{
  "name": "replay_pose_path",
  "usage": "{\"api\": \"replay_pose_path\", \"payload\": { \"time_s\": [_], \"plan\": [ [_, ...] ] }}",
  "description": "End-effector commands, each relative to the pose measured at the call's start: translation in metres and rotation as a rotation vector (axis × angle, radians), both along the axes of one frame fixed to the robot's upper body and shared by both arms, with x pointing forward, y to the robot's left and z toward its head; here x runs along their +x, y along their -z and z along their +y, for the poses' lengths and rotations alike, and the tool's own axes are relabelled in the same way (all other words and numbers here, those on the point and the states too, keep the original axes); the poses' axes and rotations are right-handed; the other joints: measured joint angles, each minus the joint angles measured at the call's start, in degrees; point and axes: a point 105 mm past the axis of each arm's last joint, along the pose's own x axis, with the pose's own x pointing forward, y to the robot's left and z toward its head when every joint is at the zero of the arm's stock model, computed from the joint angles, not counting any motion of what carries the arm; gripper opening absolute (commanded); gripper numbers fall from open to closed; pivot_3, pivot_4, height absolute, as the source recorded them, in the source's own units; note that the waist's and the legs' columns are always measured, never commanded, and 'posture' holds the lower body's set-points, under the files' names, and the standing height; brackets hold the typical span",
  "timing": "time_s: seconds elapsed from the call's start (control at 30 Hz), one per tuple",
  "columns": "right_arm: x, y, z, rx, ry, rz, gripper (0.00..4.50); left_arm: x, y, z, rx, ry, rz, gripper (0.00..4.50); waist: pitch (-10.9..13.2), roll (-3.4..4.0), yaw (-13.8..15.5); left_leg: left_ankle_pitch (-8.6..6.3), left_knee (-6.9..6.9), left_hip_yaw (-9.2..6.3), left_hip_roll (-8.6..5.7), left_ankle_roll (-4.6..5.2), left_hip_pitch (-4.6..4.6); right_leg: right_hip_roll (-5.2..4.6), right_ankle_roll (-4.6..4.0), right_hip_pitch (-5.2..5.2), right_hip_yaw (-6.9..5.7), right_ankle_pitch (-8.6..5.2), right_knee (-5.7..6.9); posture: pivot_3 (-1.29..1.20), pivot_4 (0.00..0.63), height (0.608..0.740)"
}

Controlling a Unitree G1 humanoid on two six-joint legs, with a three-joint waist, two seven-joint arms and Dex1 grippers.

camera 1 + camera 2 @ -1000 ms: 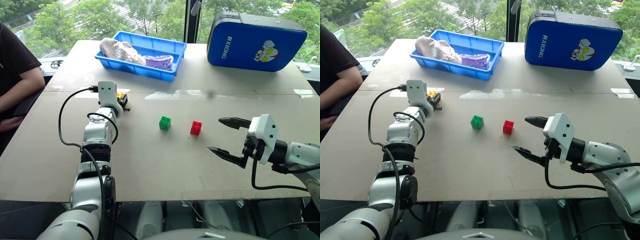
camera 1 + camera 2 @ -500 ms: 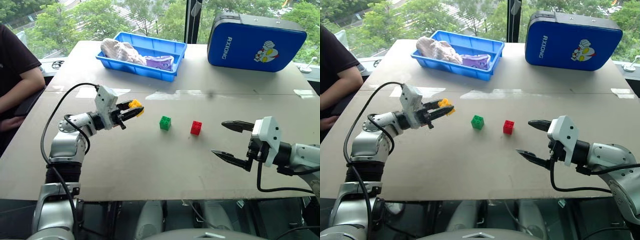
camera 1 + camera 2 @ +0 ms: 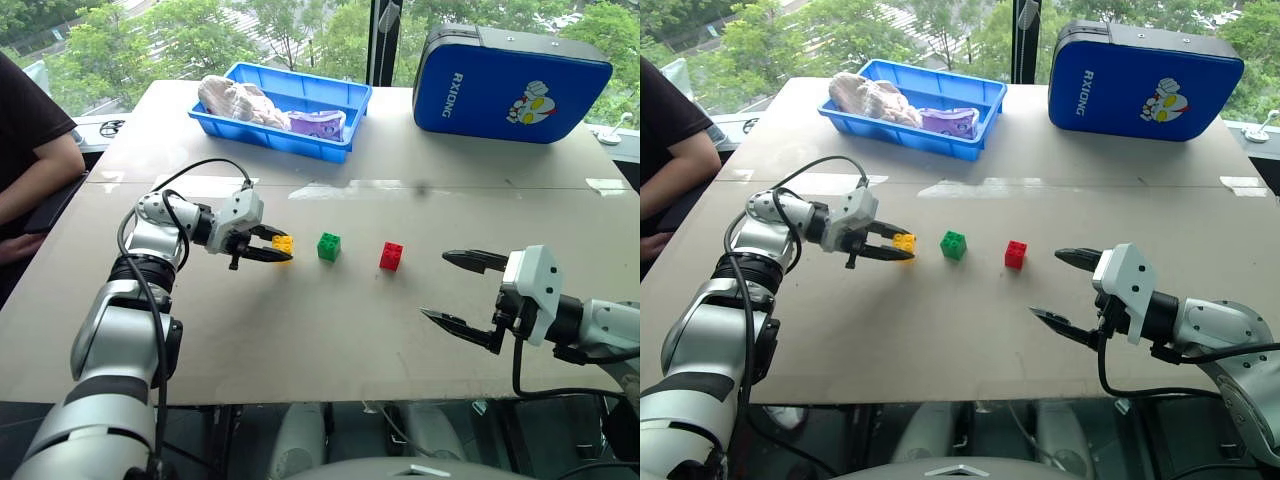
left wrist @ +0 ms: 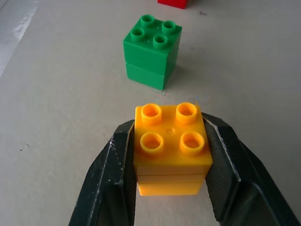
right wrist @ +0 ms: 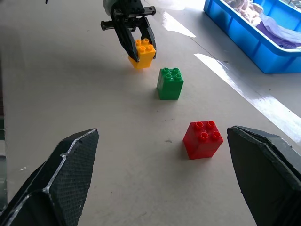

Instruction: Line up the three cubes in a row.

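My left gripper [image 3: 280,247] is shut on the yellow cube [image 4: 171,147], holding it studs up at about table level, just left of the green cube [image 3: 329,246]. The two black fingers [image 4: 111,176] clamp the yellow cube's sides. Whether it rests on the table I cannot tell. The red cube [image 3: 391,256] stands a little further right, roughly in line with the green one. My right gripper [image 3: 452,288] hangs open and empty over the table, right of the red cube [image 5: 202,139] and nearer the front edge.
A blue tray [image 3: 345,98] with cloth-like items sits at the back, a blue case [image 3: 510,83] at the back right. A person's arm [image 3: 35,165] rests at the table's left edge. A cable [image 3: 190,170] loops off my left wrist.
My left gripper swung from the far left toward the middle, turned to point right, and lowered the yellow cube next to the green one. The right gripper shifted slightly toward the front edge.
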Motion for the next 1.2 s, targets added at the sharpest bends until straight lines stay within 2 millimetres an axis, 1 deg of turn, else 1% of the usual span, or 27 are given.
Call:
{"api": "replay_pose_path", "payload": {
  "time_s": [0.03,0.2,0.4,0.87,0.9,0.93,0.97,1.1,1.2],
  "plan": [
    [-0.003,-0.012,-0.002,-0.004,0.001,-0.067,4.5,0.005,-0.013,0.001,0.005,0.013,-0.065,1.31,0.0,0.0,0.0,0.0,0.01,0.0,0.0,0.0,0.0,0.0,-0.02,0.01,0.0,-0.01,0.0,0.0,0.15,0.74],
    [-0.003,-0.013,-0.006,-0.017,0.004,-0.069,4.5,0.007,-0.016,0.001,0.001,0.007,-0.085,1.31,0.0,0.0,0.0,0.0,0.02,-0.01,0.03,0.0,0.01,-0.02,-0.04,0.01,0.03,-0.02,0.0,0.0,0.15,0.74],
    [0.0,-0.014,-0.005,-0.022,0.006,-0.079,4.5,0.012,-0.014,0.004,0.004,-0.041,-0.108,1.31,0.0,0.0,-0.01,0.0,0.02,-0.02,0.02,0.0,0.0,-0.02,0.02,0.01,0.02,0.02,0.0,0.0,0.15,0.74],
    [0.001,-0.015,-0.006,-0.028,0.008,-0.079,4.5,0.014,-0.01,0.006,-0.034,-0.092,-0.074,1.31,0.0,0.0,-0.02,0.0,0.02,-0.01,0.03,0.0,0.0,-0.02,0.05,0.01,0.02,0.04,0.01,0.0,0.15,0.74],
    [0.001,-0.015,-0.006,-0.028,0.008,-0.079,4.5,0.014,-0.009,0.006,-0.035,-0.096,-0.067,2.32,0.0,0.0,-0.02,0.0,0.02,-0.01,0.03,0.0,0.0,-0.02,0.05,0.01,0.02,0.04,0.01,0.0,0.15,0.74],
    [0.0,-0.015,-0.006,-0.029,0.008,-0.079,4.5,0.014,-0.008,0.007,-0.032,-0.103,-0.072,2.32,0.0,0.0,-0.02,0.0,0.02,-0.01,0.03,0.0,0.0,-0.02,0.05,0.01,0.02,0.04,0.01,0.0,0.15,0.74],
    [0.0,-0.015,-0.006,-0.029,0.009,-0.079,4.5,0.015,-0.008,0.007,-0.033,-0.109,-0.072,2.56,0.0,0.0,-0.02,0.0,0.02,-0.01,0.02,0.0,0.0,-0.02,0.06,0.01,0.02,0.04,0.01,0.0,0.15,0.74],
    [0.0,-0.015,-0.007,-0.03,0.01,-0.077,4.5,0.016,-0.006,0.011,-0.039,-0.142,-0.07,4.42,0.0,0.0,-0.02,0.0,0.02,-0.01,0.02,0.0,0.0,-0.02,0.07,0.01,0.02,0.05,0.01,0.0,0.15,0.74],
    [0.0,-0.015,-0.007,-0.031,0.01,-0.073,4.5,0.014,-0.008,0.015,-0.054,-0.15,-0.072,4.47,0.0,0.0,-0.02,0.0,0.02,-0.01,0.03,0.0,0.0,-0.02,0.08,0.01,0.02,0.05,0.01,0.0,0.15,0.74]
  ]
}}
